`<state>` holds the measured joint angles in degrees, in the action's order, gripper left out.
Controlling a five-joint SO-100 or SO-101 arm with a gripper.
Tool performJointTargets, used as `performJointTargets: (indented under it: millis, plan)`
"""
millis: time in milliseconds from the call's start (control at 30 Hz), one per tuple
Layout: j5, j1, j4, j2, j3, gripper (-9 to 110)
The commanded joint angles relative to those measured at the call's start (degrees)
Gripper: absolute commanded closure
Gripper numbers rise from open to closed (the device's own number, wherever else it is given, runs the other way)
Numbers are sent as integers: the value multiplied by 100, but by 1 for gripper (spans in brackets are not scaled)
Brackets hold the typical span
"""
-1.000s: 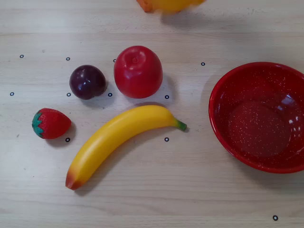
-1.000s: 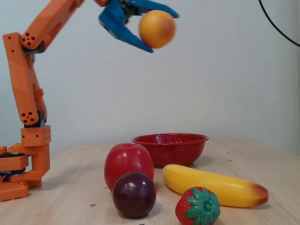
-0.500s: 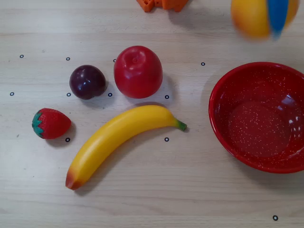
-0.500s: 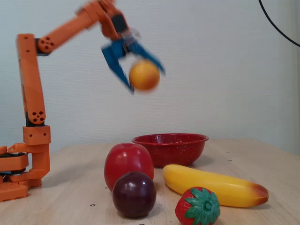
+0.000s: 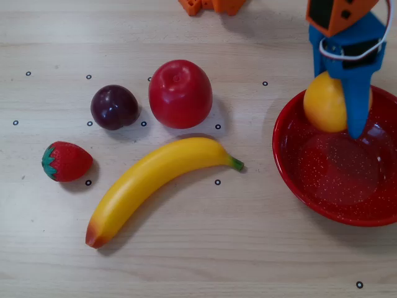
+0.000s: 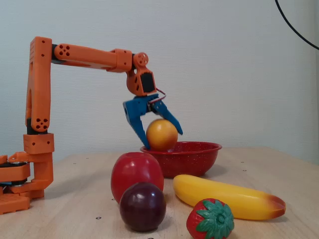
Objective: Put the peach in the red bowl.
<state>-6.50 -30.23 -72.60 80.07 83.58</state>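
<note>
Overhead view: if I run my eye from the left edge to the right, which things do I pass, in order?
Strawberry → plum → banana → apple → peach, gripped in the blue gripper over the red bowl.

— How was the light for you?
— You had bright, even light in both views, with soft shadows under the fruit. The red bowl [image 5: 298, 186] showed pale glare at the overhead view's right edge.
— Any blur?
— None; both pictures were sharp to the corners.
</note>
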Motion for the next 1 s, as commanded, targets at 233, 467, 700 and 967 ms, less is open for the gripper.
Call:
performJointTargets:
  millis: [233, 467, 700, 967]
  plan:
    - [475, -62, 492, 97, 185, 54]
    - [369, 62, 369, 316, -360, 57]
    - [185, 439, 18, 694, -1564, 71]
    - [158, 949, -431, 1354, -2347, 95]
